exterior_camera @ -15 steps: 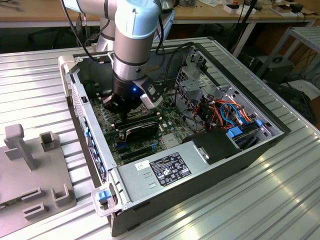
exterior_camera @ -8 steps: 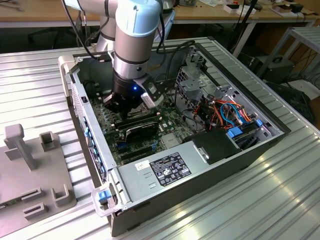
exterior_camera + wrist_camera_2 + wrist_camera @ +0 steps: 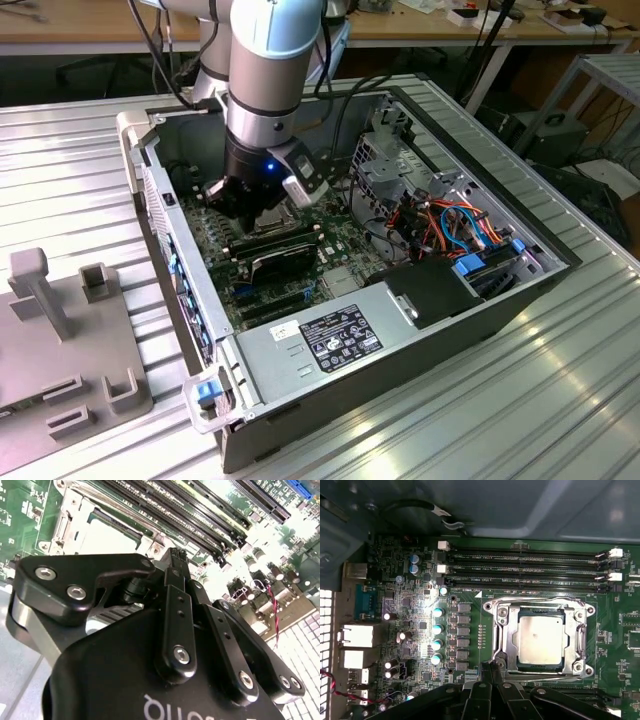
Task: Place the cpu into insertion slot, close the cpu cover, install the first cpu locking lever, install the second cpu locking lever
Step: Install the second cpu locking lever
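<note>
The cpu (image 3: 540,640), a flat silver-tan square, lies in the socket on the green motherboard. The grey metal cpu cover (image 3: 502,630) lies flat around it, and the chip shows through the cover's window. My gripper (image 3: 492,667) sits just beside the socket's edge, fingertips together, with nothing visible between them. In the second wrist view the shut gripper (image 3: 175,555) points at the board next to the bright cpu (image 3: 107,535). In the exterior view the gripper (image 3: 262,215) reaches down into the open computer case. Thin levers run along the socket's sides; I cannot tell how they are latched.
Long memory slots (image 3: 525,567) run beside the socket. Capacitors (image 3: 437,627) and rear ports (image 3: 357,635) stand on its other side. In the exterior view, a black card (image 3: 285,250), the power supply (image 3: 330,335) and a drive cage with cables (image 3: 450,225) crowd the case. A grey fixture (image 3: 60,340) sits at the exterior view's left.
</note>
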Controlling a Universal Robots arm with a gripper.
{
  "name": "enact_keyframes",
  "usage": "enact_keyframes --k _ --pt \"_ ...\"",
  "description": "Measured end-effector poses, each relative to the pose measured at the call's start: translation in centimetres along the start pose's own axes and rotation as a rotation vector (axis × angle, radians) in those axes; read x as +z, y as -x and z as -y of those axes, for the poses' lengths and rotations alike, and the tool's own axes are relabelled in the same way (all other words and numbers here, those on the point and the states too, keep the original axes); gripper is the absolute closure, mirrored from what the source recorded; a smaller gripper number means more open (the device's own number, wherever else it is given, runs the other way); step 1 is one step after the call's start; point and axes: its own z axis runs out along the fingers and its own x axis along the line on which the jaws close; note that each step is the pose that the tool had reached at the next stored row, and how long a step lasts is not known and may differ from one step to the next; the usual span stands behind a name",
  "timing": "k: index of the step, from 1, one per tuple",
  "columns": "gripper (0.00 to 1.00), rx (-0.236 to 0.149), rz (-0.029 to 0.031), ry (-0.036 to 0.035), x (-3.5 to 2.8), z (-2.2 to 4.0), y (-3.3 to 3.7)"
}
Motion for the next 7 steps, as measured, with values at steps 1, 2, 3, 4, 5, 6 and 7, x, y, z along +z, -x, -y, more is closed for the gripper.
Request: enact_keyframes --k 1,2,3,4,5,6,7 --pt "0.89 0.0 0.0002 0.0001 -0.03 -0.01 0.0" --pt "0.89 0.0 0.0003 0.0001 -0.03 -0.01 0.0" --pt "0.89 0.0 0.0002 0.0 -0.03 -0.01 0.0" --pt "0.89 0.0 0.0001 -0.0001 -0.04 0.0 0.0" --pt "0.89 0.0 0.0001 -0.0001 -0.04 0.0 0.0" --pt "0.89 0.0 0.0001 -0.0001 -0.04 0.0 0.0" --pt "0.89 0.0 0.0002 -0.0001 -0.04 0.0 0.0"
